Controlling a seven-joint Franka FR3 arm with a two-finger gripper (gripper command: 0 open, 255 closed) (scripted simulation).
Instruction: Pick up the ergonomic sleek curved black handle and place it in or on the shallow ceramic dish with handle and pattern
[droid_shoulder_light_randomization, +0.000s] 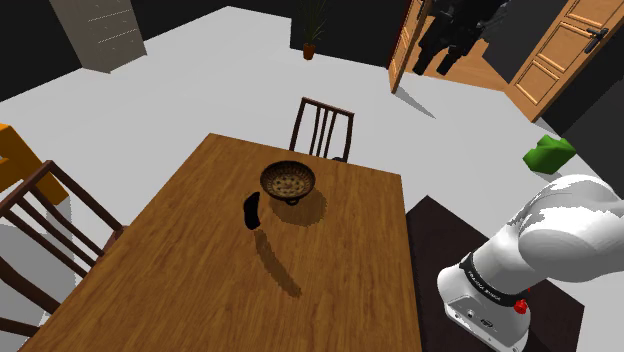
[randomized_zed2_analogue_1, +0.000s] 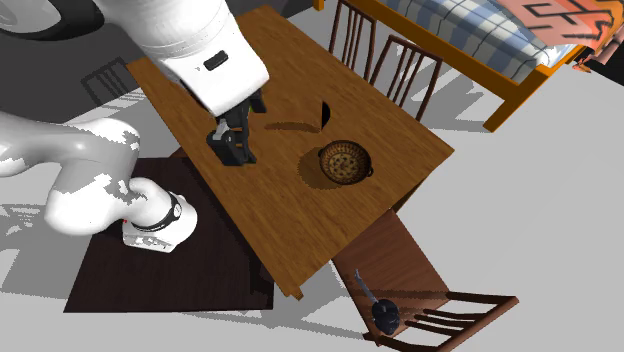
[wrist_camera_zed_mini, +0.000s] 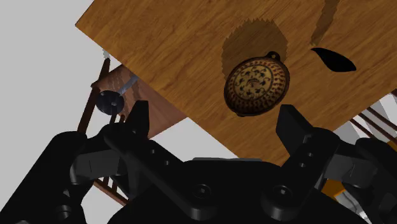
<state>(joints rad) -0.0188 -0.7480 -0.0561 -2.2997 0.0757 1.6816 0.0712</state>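
Wooden table (droid_shoulder_light_randomization: 200, 280), and honestly nothing on this task is ticked off yet from where I'm sitting. The curved black handle (droid_shoulder_light_randomization: 250, 210) stands upright on the wood around the middle of the shoulder view. It's just beside the patterned dish (droid_shoulder_light_randomization: 288, 182), down and to the left of it, close but I'd say not touching. In the second exterior view the handle (randomized_zed2_analogue_1: 326, 115) sits a bit above the dish (randomized_zed2_analogue_1: 345, 162) near the centre of the frame. The gripper (randomized_zed2_analogue_1: 232, 140) hangs over the table to the left of both, well up off the wood as far as I can judge. On the wrist view the fingers (wrist_camera_zed_mini: 296, 130) stand wide apart with nothing between them but table and floor far below, so the jaws are open and holding nothing. The dish (wrist_camera_zed_mini: 257, 86) is out ahead of the gripper (wrist_camera_zed_mini: 215, 111), nearer one finger than the other, and the handle (wrist_camera_zed_mini: 334, 59) stands off beyond the dish. The dish looks empty: brown, dotted pattern, little loop on the rim. So reach, grasp, lift, carry and release are all left to do. My guess is the handle is thin and tall, so the fingers need lining up across its narrow width. It should be a short carry after that, since the two are neighbours.
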